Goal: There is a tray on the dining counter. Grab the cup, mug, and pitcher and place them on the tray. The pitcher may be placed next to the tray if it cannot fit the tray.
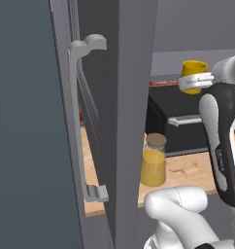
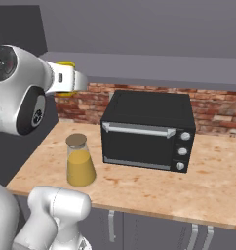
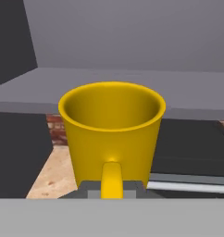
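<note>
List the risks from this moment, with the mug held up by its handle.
1. The gripper is shut on the mug's thin loop handle alone, so the mug could swivel or slip during a swing.
2. The mug hangs beside the black toaster oven; a low path could knock against it.
3. The pitcher stands close to the arm's base at the counter's front; a wide arm sweep might tip it.

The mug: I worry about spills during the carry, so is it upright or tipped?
Upright. In the hand view the mug has its open mouth facing up, rim level, with the gripper shut on its handle.
</note>
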